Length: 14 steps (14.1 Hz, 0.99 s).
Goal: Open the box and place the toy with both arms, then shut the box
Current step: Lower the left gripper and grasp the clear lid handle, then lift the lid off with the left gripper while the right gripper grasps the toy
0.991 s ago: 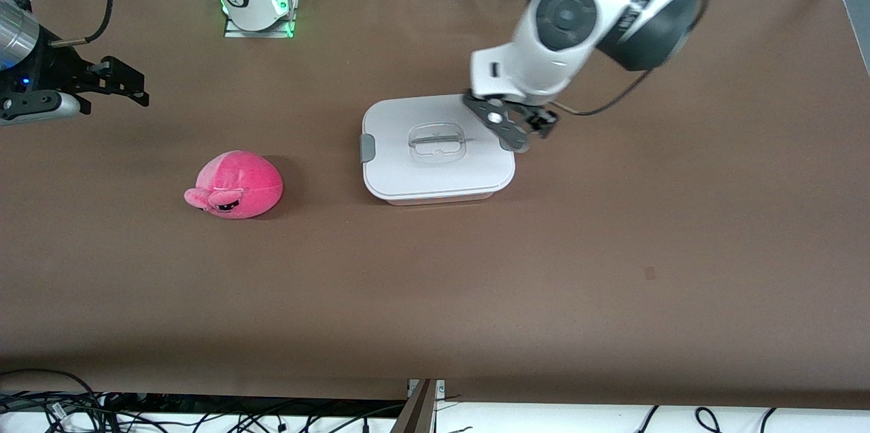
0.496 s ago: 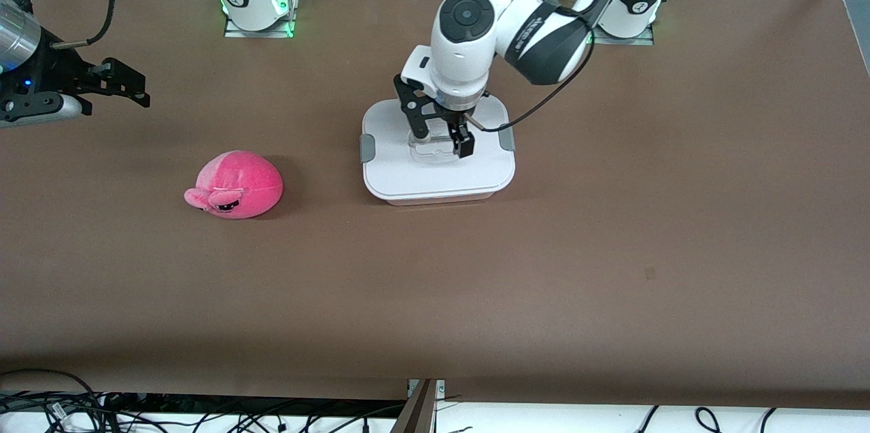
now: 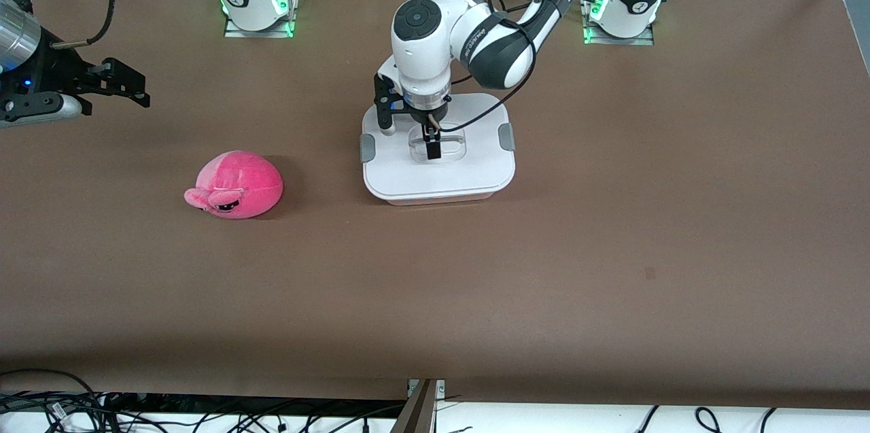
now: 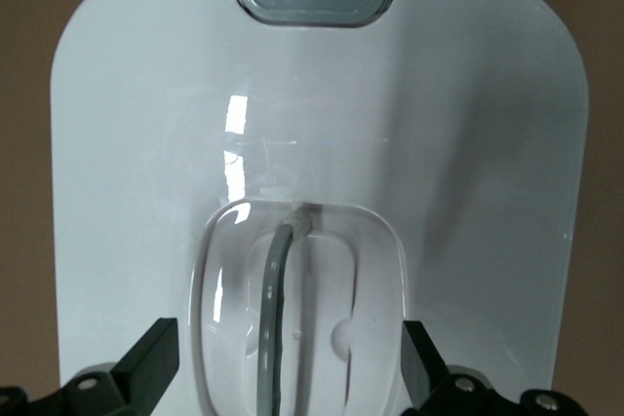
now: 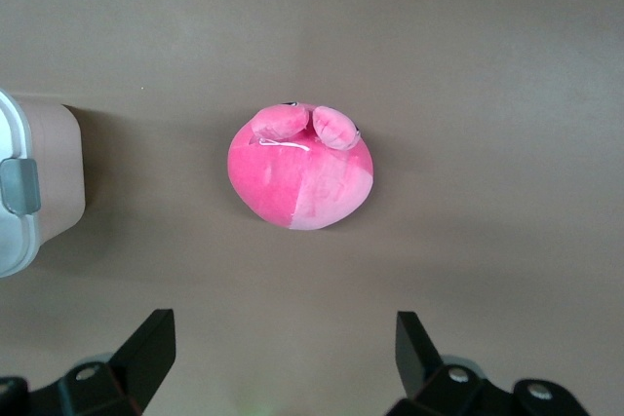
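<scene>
While the right gripper (image 3: 112, 83) waits at the right arm's end of the table, well apart from the box, its fingers stand wide and hold nothing, exactly as they did a second ago. Its wrist view shows the toy (image 5: 300, 168) lying on the bare table (image 5: 487, 65) under the spread fingers, with a corner of the box (image 5: 24, 187) at the edge of that view.

Next along, the toy (image 3: 234, 185) rests on the table (image 3: 612, 249) toward the right arm's end, a little nearer the front camera than the box and clear of it; it has not moved.

Further along sits the box (image 3: 438, 175), its white lid (image 3: 469, 171) closed, with a grey clip (image 3: 368, 147) on the end facing the toy and another clip (image 3: 506, 138) on the end toward the left arm. The real change is here: the left gripper (image 3: 411, 137), which a second ago hung at the lid's edge toward the left arm's end, has swung in over the middle and come down. It is now over the clear recessed handle (image 4: 297, 314), fingers fully apart and gripping nothing; the wrist view shows the two fingertips (image 4: 151, 358) straddling the handle's grey bar.

By my reading, opening is about to begin: the lid is not yet grasped, and closing on the bar looks like the natural next move.
</scene>
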Available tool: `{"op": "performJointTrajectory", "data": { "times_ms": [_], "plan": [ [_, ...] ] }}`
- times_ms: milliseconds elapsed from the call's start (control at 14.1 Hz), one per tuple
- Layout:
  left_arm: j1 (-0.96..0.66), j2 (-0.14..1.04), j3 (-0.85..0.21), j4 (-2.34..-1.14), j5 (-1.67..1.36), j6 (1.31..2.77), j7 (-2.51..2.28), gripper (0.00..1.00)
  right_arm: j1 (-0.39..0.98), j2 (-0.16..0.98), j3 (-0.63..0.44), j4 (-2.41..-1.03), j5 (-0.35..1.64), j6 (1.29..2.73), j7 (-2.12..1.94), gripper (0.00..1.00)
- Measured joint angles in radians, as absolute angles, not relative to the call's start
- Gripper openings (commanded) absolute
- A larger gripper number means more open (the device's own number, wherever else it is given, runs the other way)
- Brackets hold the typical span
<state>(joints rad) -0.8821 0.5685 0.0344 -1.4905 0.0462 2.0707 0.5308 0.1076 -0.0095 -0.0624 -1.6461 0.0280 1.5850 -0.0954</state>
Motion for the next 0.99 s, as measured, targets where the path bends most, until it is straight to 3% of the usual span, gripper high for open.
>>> {"op": "performJointTrajectory", "data": {
  "times_ms": [142, 212, 354, 991],
  "plan": [
    [-0.879, 0.569, 0.040, -1.491, 0.046, 2.070, 0.538, 0.65, 0.108, -0.009, -0.062, -1.646, 0.028, 1.585, -0.095, 1.00],
    [-0.875, 0.569, 0.041, -1.491, 0.046, 2.067, 0.541, 0.34, 0.108, -0.009, -0.062, -1.646, 0.028, 1.585, -0.096, 1.00],
    [-0.873, 0.569, 0.041, -1.490, 0.046, 2.046, 0.545, 0.00, 0.108, -0.009, -0.062, -1.646, 0.028, 1.585, -0.096, 1.00],
    [-0.873, 0.550, 0.041, -1.488, 0.046, 1.985, 0.555, 0.00, 0.108, 0.018, -0.062, -1.650, 0.028, 1.597, -0.096, 1.00]
  ]
}}
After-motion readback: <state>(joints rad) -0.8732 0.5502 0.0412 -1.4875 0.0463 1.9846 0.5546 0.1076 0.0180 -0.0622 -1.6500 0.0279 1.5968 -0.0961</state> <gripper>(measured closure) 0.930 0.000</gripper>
